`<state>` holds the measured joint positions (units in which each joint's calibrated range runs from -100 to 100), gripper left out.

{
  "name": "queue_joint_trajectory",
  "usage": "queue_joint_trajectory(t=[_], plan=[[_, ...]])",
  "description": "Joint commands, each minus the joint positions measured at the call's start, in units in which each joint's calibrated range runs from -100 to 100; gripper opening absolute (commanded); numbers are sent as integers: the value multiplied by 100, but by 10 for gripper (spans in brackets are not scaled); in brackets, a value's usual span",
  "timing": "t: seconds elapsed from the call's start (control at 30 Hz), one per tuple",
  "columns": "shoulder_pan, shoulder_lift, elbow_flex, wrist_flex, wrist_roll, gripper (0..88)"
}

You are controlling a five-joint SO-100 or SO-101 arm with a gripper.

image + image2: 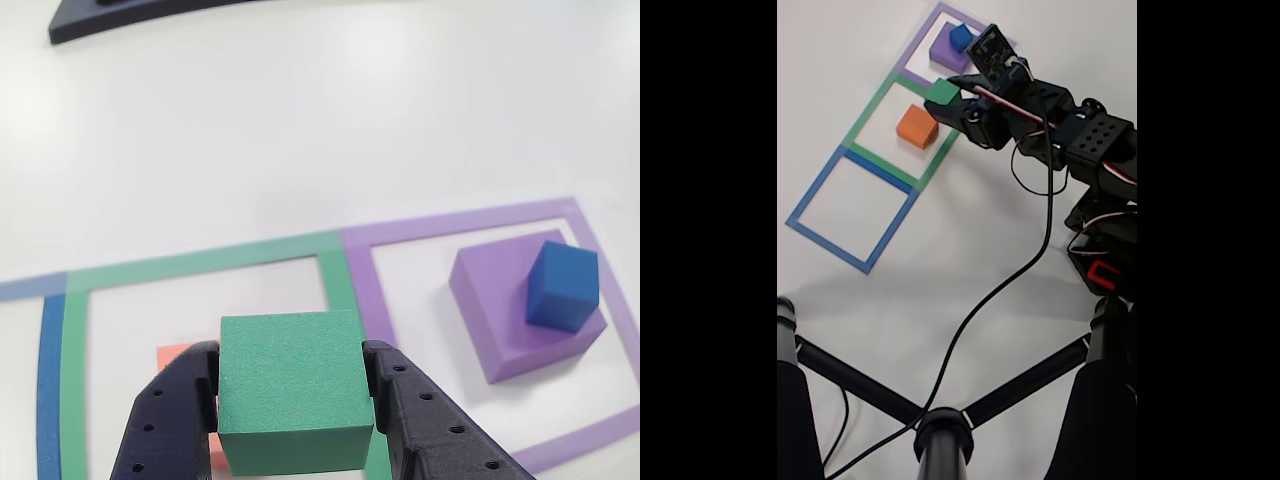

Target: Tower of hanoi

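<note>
We have the hand [296, 400] clamped on the green block [292, 385], lifted over the green tape square near the salmon-orange block [917, 127]. Blue cube [562, 286] sits on purple block [500, 300]. Next, probably: lower green onto salmon-orange, centred.

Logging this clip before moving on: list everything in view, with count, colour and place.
purple block: 1, purple, inside the purple tape outline
blue cube: 1, blue, on the purple block
salmon-orange block: 1, orange, inside the green tape outline
green block: 1, green, held in the pincer above the green outline
tape outlines: 3, purple, green, blue, in a row on the white table
black bar: 1, black, table's far edge
cable: 1, black, across the table
pincer: 1, black, shut on the green block
</note>
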<state>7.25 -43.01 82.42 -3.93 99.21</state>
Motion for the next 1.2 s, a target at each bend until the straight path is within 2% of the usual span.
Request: queue_joint_trajectory(t=[0.0,0.37,0.6,1.17], plan=[[-164,423,331,-1497,79,59],[-515,1898,677,-3585,79,59],[-522,3003,495,-4548,79,57],[-538,4502,-141,-5430,79,56]])
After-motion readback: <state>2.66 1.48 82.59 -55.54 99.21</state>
